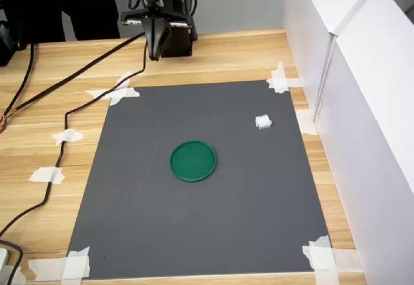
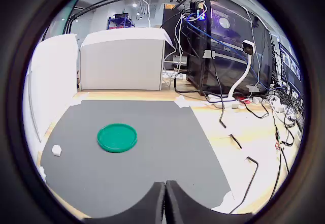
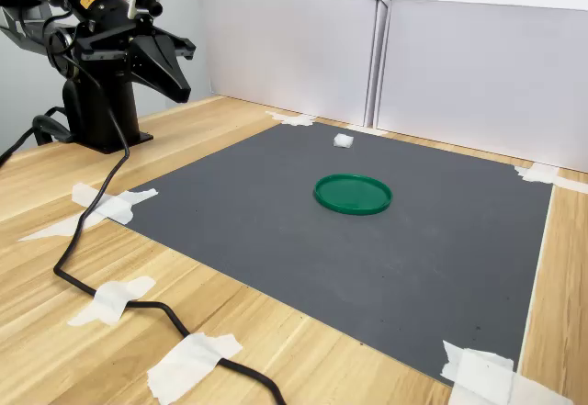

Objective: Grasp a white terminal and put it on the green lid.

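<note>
A small white terminal [image 1: 262, 122] [image 2: 56, 150] [image 3: 343, 140] lies on the dark grey mat, near the mat's right edge in the first exterior view. The green lid [image 1: 193, 161] [image 2: 117, 137] [image 3: 353, 194] sits flat near the mat's middle, with nothing on it. My gripper [image 1: 154, 55] [image 2: 165, 203] [image 3: 182, 91] hangs shut and holds nothing, above the wooden table beyond the mat's far left corner in the first exterior view, well apart from both objects. In the wrist view its two dark fingers [image 2: 177, 203] meet with no gap.
The grey mat [image 1: 162, 233] is taped at its corners to a wooden table [image 1: 39, 143]. White panels [image 1: 369, 104] wall off the first exterior view's right side. A black cable [image 1: 58, 156] taped down runs along the mat's left in the first exterior view. The arm's base [image 3: 96, 111] stands behind.
</note>
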Controlling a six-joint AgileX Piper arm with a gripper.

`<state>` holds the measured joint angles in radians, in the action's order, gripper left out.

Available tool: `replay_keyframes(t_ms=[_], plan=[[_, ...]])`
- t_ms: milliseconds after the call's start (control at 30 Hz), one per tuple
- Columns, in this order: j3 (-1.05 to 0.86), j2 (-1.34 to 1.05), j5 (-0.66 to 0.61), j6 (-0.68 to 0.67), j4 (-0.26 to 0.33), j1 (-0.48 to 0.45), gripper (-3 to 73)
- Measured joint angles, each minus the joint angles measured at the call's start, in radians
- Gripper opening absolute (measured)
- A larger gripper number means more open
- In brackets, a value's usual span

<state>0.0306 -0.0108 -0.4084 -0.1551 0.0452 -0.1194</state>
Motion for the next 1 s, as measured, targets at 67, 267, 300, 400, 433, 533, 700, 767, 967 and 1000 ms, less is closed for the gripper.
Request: replay_keyframes(t_ms=[67,267,300,400,433,533,700,767,967,1000], plan=[[-0.006,-0.001,0.02,0.0,0.0,0.0,-1.6],[-0.02,-0.001,0.059,0.0,0.0,0.0,-1.6],[-0.021,-0.001,0.059,0.0,0.0,0.0,-1.6],[-0.021,-0.001,0.059,0.0,0.0,0.0,-1.6],[-0.021,-0.001,0.059,0.0,0.0,0.0,-1.6],[-0.021,-0.001,0.06,0.0,0.0,0.0,-1.6],[-0.021,-0.001,0.06,0.0,0.0,0.0,-1.6],[-0.021,-0.001,0.06,0.0,0.0,0.0,-1.6],[-0.021,-0.001,0.06,0.0,0.0,0.0,-1.6],[-0.021,-0.001,0.06,0.0,0.0,0.0,-1.6]])
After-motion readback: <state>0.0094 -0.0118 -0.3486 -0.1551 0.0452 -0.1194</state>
